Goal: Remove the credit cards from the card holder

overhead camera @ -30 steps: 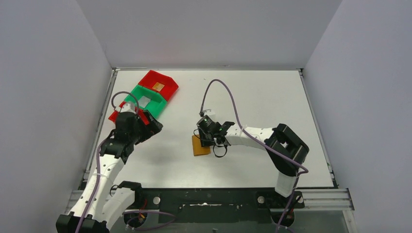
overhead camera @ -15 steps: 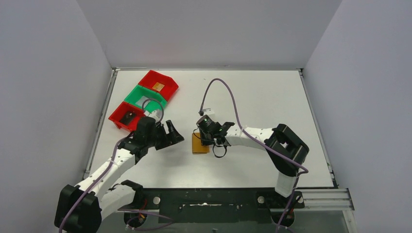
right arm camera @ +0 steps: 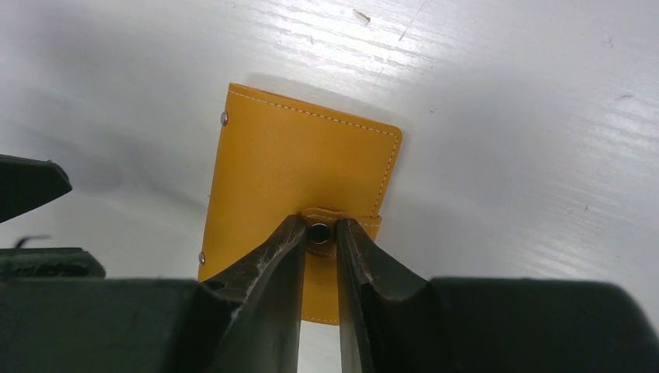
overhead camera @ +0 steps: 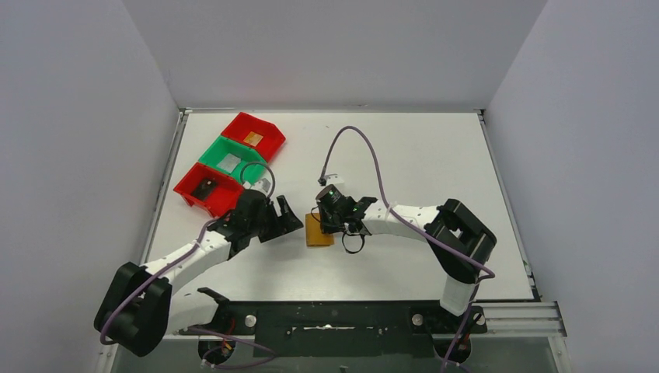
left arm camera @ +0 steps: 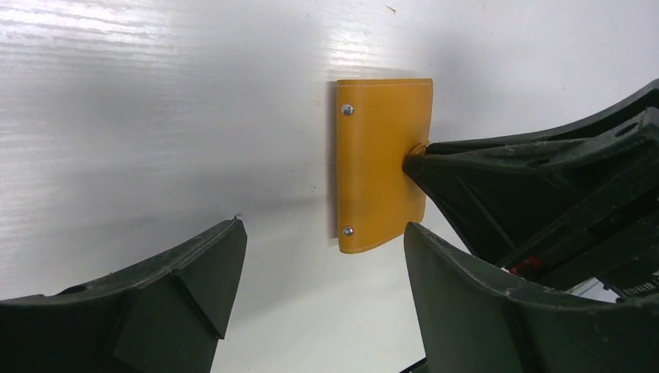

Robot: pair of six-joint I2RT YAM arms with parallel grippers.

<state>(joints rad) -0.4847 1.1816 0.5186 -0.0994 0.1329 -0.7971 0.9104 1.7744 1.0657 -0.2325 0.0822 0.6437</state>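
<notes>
- The holder [overhead camera: 319, 233] lies folded shut on the table [overhead camera: 435, 155], mid-frame in the overhead view. Three cards [overhead camera: 252, 138] sit in the bins [overhead camera: 214, 151] at upper left.
- The right gripper [right arm camera: 320, 233] is nipped nearly closed on the tab [right arm camera: 364, 221], right at the snap.
- The left gripper [left arm camera: 322, 229] hangs wide apart and empty, just left of the holder.
- The risk, I'd say: nothing pins the holder down, so a tug could lift it whole, or the thin tab could slip free.
</notes>
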